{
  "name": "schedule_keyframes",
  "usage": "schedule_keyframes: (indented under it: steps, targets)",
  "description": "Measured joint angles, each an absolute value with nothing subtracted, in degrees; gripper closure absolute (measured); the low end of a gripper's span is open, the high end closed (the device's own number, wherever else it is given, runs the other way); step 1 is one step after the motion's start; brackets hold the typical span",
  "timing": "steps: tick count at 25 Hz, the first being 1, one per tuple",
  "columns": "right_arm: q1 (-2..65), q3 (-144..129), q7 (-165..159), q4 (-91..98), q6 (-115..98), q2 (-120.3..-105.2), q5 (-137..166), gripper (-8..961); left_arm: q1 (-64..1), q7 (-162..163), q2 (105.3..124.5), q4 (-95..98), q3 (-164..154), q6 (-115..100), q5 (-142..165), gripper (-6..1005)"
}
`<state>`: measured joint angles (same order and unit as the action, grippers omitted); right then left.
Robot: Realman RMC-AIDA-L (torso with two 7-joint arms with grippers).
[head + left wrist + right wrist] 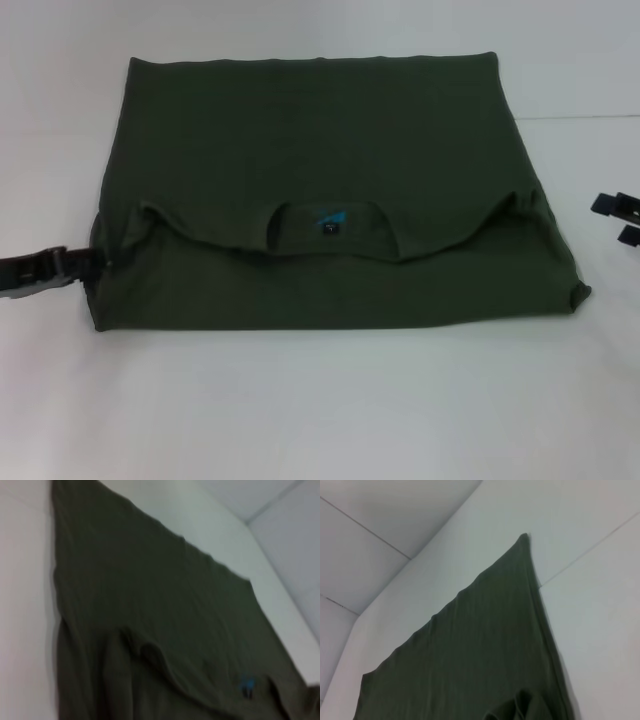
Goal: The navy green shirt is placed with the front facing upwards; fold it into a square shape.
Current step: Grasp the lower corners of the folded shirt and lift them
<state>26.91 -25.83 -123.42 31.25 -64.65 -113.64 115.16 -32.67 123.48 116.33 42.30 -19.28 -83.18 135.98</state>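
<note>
The navy green shirt (320,130) lies flat on the white table (320,410), folded into a wide rectangle with plain green fabric up. Its collar with the blue neck label (331,222) sits on a flap along the near half. My left gripper (88,265) reaches in low from the left, its tip above the shirt's near left edge. At the far right my right gripper (612,220) is open and apart from the shirt's right edge. The left wrist view shows the shirt (150,605) and label (246,684). A far corner of the shirt (485,645) fills the right wrist view.
White tabletop surrounds the shirt on all sides, with a wide bare strip along the near edge. A thin seam line (580,117) runs across the table at the back right.
</note>
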Motion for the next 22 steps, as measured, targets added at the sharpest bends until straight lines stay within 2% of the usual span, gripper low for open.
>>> schedule_keyframes:
  steps: [4,9,11,22]
  targets:
    - [26.50,-25.86,-123.07,31.24,-65.36,-113.58,115.17,85,-32.49,122.22,115.27,46.44,-20.02,-86.25,140.04,317]
    - [26.48,-25.91,-122.79,31.12,-65.46,-113.65,115.17,84,-32.72,121.44,115.23,46.69,-21.07,-86.21,141.50,315]
    - [26.55,-25.98,-122.78,31.11,-65.47,-113.72,115.17,84,-32.78,120.72,116.22,46.01,-25.38,-83.06,141.70,315]
    - [26.89,-27.04,-122.69,31.11,-65.49,-114.16,115.13,84,-32.85,121.27,116.93,45.55,-27.08,-76.99,141.82,312]
